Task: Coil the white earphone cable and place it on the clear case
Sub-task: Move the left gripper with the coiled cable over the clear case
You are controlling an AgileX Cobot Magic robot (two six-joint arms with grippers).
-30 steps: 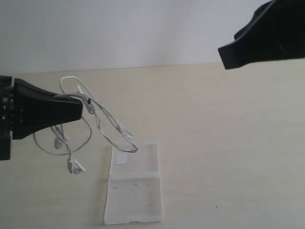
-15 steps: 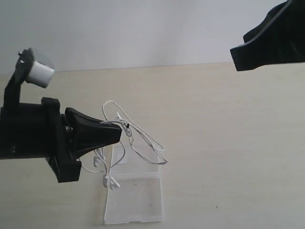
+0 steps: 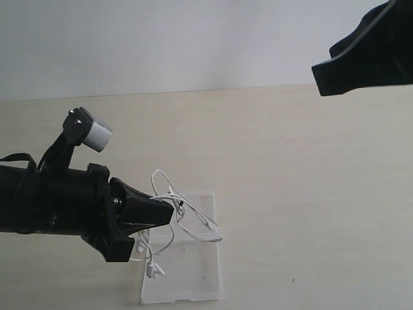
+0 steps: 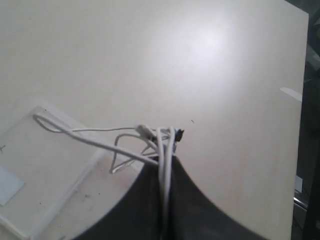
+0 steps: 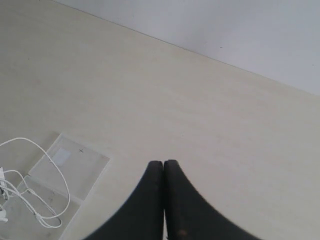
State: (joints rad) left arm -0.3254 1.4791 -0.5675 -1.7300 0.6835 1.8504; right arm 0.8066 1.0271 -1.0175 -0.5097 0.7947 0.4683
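Observation:
The white earphone cable (image 3: 205, 226) hangs in loose loops from my left gripper (image 3: 169, 212), which is shut on a bunch of its strands. The loops dangle over the clear case (image 3: 193, 274), and the earbuds (image 3: 152, 270) reach down to the case's left edge. In the left wrist view the strands (image 4: 165, 150) run between the shut jaws, with a loop stretching over the case (image 4: 35, 160). My right gripper (image 3: 317, 72) is high at the top right, shut and empty. The right wrist view shows its shut jaws (image 5: 163, 164), the case (image 5: 77, 167) and the cable (image 5: 55, 187).
The case lies opened flat on a pale wooden table (image 3: 310, 194), near the front edge. A white wall (image 3: 193, 39) rises behind the table. A white cylinder (image 3: 98, 135) sits on top of my left arm.
My left gripper has carried the cable rightward and toward the front, from left of the case to over it. The loops now hang on the case. The right arm has barely moved.

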